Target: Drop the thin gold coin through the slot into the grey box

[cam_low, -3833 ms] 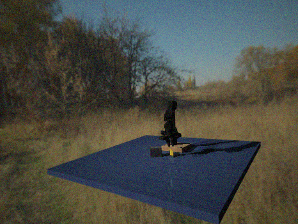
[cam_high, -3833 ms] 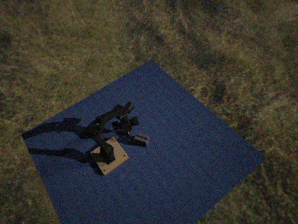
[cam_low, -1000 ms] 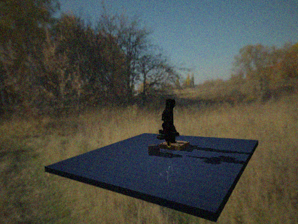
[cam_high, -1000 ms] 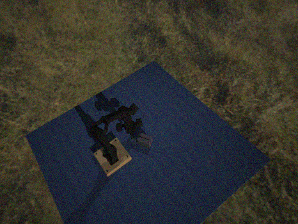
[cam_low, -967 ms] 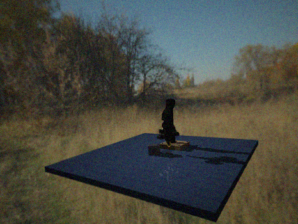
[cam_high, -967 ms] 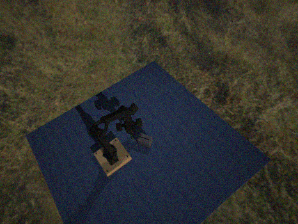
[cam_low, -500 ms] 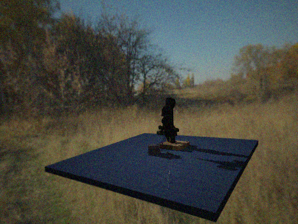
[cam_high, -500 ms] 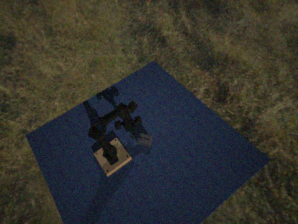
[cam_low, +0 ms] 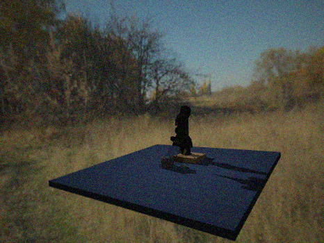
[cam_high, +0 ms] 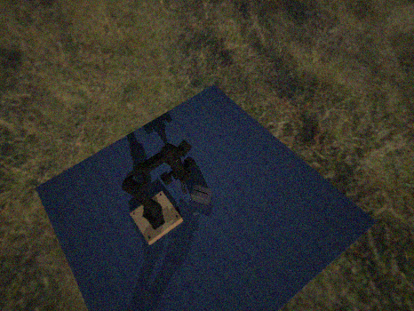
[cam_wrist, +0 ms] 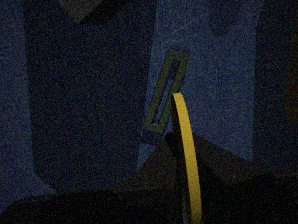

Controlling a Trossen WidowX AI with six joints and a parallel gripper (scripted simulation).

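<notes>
My gripper point(cam_wrist: 178, 140) is shut on the gold coin point(cam_wrist: 189, 150), which shows edge-on between the dark fingers in the wrist view. The coin is clear of the dark-green holder point(cam_wrist: 178, 53), whose long groove shows empty on the table beyond it. The grey box point(cam_high: 201, 198) point(cam_low: 167, 162) is closed, with a dark slot line across its lid; in the top view the gripper hangs close to its upper left. In the top and exterior views the fingertips and coin are too dark to make out, and I cannot make out the holder there.
The arm stands on a light wooden base plate point(cam_high: 172, 214) point(cam_low: 198, 159), close beside the box. The dark-blue table top point(cam_high: 266, 213) point(cam_low: 139, 180) carries long arm shadows. A brownish corner point(cam_wrist: 80, 9) shows at the top left of the wrist view.
</notes>
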